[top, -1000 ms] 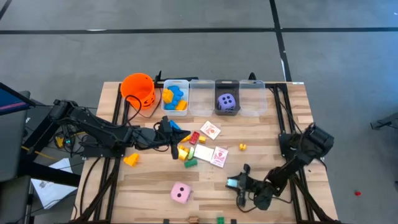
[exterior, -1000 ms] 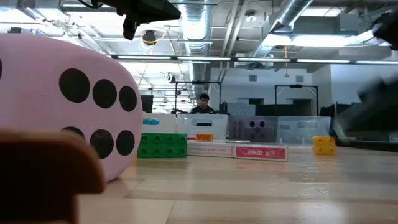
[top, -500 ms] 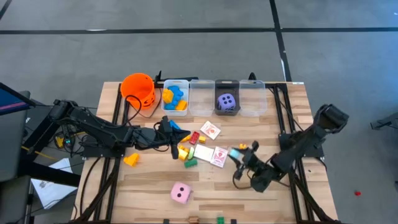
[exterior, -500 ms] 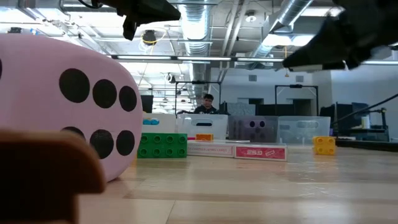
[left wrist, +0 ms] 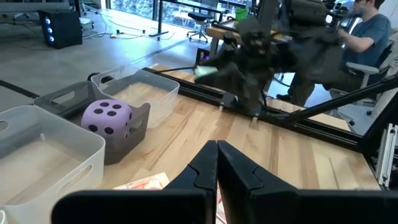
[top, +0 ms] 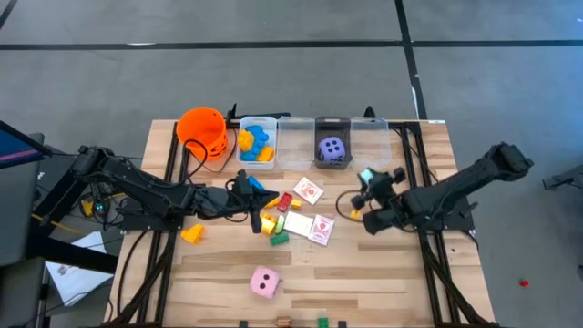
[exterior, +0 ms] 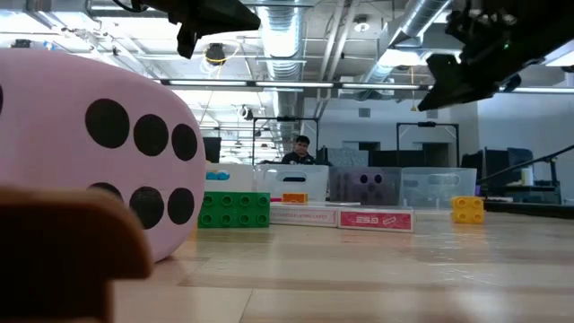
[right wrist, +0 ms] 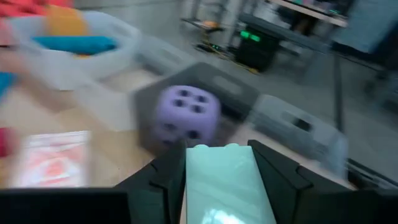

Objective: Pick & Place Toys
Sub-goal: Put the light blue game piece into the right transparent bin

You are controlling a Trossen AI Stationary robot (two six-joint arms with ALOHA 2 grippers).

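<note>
Right pincer [top: 368,176] is hovering above the tabletop [top: 401,273] near the clear bins, clamping a pale mint-green plastic block [right wrist: 225,183]. Left pincer [top: 260,195], fingers together, is waiting over scattered blocks. Purple soft die [top: 332,148] is sitting in the grey bin [top: 332,125].
</note>
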